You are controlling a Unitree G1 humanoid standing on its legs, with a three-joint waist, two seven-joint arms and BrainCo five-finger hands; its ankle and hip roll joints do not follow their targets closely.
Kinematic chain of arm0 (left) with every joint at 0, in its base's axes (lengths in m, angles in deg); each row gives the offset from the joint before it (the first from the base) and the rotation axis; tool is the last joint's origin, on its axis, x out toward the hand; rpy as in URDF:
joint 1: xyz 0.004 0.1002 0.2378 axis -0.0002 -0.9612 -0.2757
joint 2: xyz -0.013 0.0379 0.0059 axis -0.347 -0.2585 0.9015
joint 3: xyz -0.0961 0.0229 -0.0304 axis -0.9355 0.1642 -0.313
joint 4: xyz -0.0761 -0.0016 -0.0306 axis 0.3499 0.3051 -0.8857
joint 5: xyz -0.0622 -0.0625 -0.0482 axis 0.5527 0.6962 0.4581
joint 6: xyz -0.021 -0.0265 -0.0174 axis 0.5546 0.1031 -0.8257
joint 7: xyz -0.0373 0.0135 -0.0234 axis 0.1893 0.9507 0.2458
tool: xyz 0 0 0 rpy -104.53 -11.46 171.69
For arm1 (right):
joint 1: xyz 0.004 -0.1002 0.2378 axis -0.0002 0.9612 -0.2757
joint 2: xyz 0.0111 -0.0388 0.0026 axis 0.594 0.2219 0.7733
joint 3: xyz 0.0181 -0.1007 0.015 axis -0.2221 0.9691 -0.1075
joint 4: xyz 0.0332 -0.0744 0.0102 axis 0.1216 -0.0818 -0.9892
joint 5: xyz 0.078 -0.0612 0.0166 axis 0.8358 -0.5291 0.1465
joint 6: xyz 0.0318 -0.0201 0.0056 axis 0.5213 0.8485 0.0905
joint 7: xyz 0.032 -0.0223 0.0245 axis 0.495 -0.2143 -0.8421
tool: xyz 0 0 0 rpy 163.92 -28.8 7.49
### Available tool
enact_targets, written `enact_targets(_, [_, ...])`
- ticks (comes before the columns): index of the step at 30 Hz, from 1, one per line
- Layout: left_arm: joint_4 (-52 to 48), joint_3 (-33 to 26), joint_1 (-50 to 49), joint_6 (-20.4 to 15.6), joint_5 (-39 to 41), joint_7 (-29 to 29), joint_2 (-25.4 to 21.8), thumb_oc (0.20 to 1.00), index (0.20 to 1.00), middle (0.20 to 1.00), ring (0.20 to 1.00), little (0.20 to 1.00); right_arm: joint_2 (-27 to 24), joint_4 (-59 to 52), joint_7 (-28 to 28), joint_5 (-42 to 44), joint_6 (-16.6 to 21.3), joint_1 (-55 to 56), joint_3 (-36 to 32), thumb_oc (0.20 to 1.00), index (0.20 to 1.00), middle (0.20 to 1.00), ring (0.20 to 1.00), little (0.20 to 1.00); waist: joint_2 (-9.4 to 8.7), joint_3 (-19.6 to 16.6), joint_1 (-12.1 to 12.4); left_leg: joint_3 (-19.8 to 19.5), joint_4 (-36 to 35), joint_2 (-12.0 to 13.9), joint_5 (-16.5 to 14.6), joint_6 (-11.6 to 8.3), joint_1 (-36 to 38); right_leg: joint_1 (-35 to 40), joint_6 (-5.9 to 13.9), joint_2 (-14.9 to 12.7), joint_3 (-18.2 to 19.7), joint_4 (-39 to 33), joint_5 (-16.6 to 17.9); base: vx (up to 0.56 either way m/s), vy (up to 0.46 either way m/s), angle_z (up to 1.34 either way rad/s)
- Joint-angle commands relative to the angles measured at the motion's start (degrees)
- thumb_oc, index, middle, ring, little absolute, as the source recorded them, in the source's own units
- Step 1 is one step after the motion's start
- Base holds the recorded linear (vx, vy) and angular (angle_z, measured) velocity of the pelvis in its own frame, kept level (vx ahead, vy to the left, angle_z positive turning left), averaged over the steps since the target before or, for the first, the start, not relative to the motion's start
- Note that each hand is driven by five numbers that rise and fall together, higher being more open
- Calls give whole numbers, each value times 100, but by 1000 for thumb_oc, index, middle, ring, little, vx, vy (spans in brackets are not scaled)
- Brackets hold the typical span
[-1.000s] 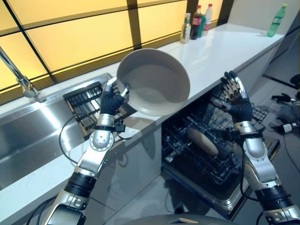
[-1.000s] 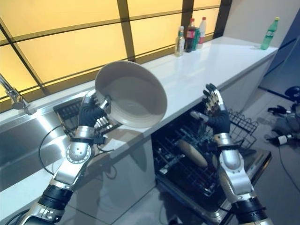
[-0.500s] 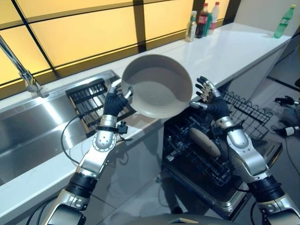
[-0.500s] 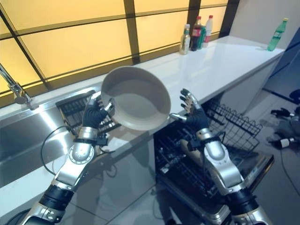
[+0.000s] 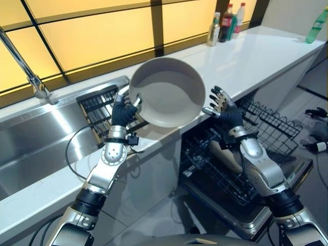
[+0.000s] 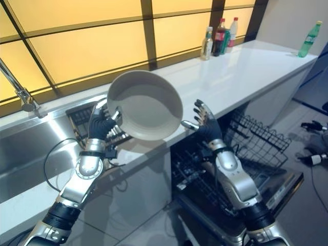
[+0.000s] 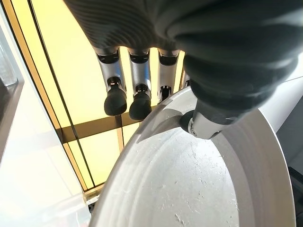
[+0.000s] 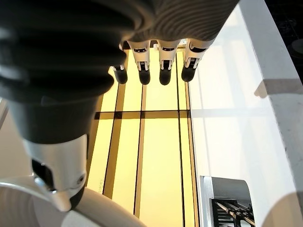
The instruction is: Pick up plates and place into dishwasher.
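Grey plate [image 5: 168, 91] rim pinched by left hand [image 5: 123, 110], right hand [image 5: 221, 106] spread (thumb at rim)

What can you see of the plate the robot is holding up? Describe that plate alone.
The plate is round, deep and pale grey, matt like ceramic, with fine scratches inside. It is held tilted in the air above the counter edge, its hollow facing the camera. The left hand pinches its rim; the open right hand is beside its opposite edge.
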Motion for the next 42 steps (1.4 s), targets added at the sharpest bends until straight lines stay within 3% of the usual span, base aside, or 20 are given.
enact_targets(1, [109, 450, 665, -267, -302, 137, 21, 200, 200, 200, 200, 200, 358, -429, 74, 161, 101, -780, 189, 1000, 1000, 1000, 1000, 1000, -185, -134, 11, -370, 30, -397, -67, 525, -265, -57, 290, -44, -220, 634, -326, 0, 0, 0])
enact_targets(9, [285, 378, 649, -159, -555, -130, -50, 200, 200, 200, 200, 200, 367, -432, 201, 339, 32, -729, 196, 1000, 1000, 1000, 1000, 1000, -191, -154, -23, -313, 30, -386, -79, 536, -239, -73, 318, -58, -169, 665, -322, 4, 1, 0])
enact_targets(21, [567, -16, 552, -261, -691, -665, -146, 200, 200, 200, 200, 200, 272, -399, 229, 471, 256, -472, -100, 1000, 1000, 1000, 1000, 1000, -230, -156, -66, -303, 30, -378, -68, 546, -243, -124, 313, -38, -107, 718, -334, 0, 0, 0])
enact_targets(29, [619, -184, 506, -289, -622, -672, -173, 200, 200, 200, 200, 200, 234, -521, 368, 514, 329, -383, -214, 1000, 1000, 1000, 1000, 1000, -244, -177, -57, -367, 31, -383, -63, 544, -255, -111, 287, -21, -103, 706, -350, 0, 0, 0])
enact_targets(42, [498, 172, 647, -336, -632, -444, 29, 200, 200, 200, 200, 200, 359, -543, 542, 530, 102, -612, 192, 1000, 1000, 1000, 1000, 1000, -259, -165, -7, -450, 30, -378, -53, 538, -272, -70, 251, -14, -171, 679, -370, 0, 0, 0])
